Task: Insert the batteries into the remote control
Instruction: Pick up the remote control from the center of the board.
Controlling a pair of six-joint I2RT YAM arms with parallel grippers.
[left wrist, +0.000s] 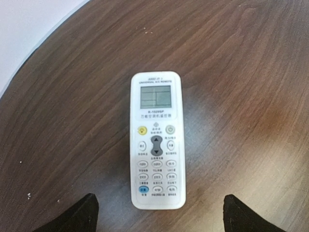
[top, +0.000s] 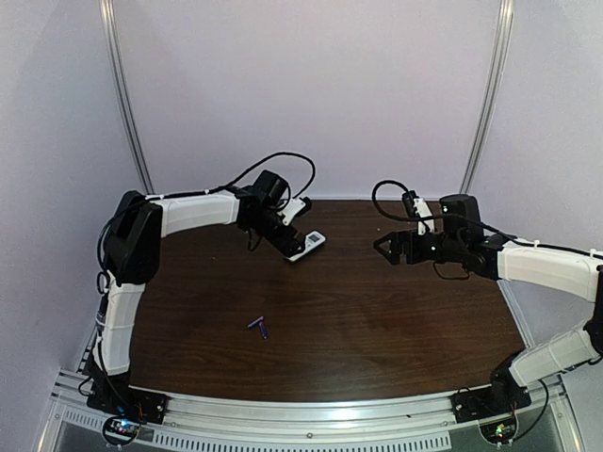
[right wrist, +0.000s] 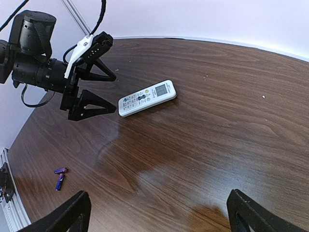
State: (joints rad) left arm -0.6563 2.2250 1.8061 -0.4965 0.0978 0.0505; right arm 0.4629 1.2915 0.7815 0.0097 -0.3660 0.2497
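Left gripper (right wrist: 116, 93) tilts down toward the remote control (left wrist: 157, 140), jaws spread and empty; right gripper (top: 388, 247) hovers likewise.

Soft, even light leaves a pale sheen on the dark brown wood-grain tabletop (right wrist: 140, 164). The slim white plastic remote control (left wrist: 157, 140) is sharp close up; the overhead view is grainy.
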